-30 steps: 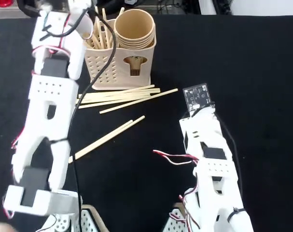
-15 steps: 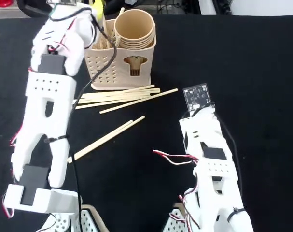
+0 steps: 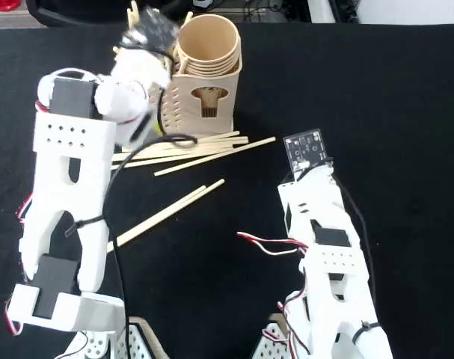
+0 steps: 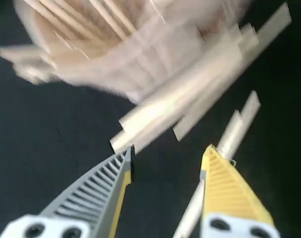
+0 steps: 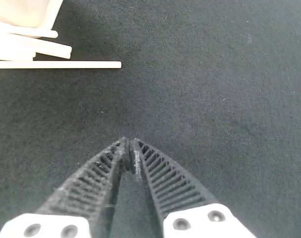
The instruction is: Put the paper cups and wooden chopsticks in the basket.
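The paper cups (image 3: 209, 41) are seen stacked inside the basket (image 3: 204, 105) at the upper centre of the high view, so that part of the task is judged done. Several chopsticks (image 4: 56, 12) are already stood in the basket's other compartment.

A good share is left. A loose bundle of chopsticks (image 3: 204, 146) lies on the black table (image 3: 376, 90) just in front of the basket, with one stick slanted off toward the right. A further pair (image 3: 170, 209) lies apart, lower and toward the left of the frame, running under the left arm.

The left gripper (image 4: 165, 166) is held above these loose sticks beside the basket, its jaws part open and nothing between them; the stick ends are seen just past its tips. The right gripper (image 5: 129, 148) is closed tight on nothing, low over bare table at the lower right of the high view, well apart from the sticks.

The task is judged past halfway: the sticks on the table have yet to be gathered and dropped in.
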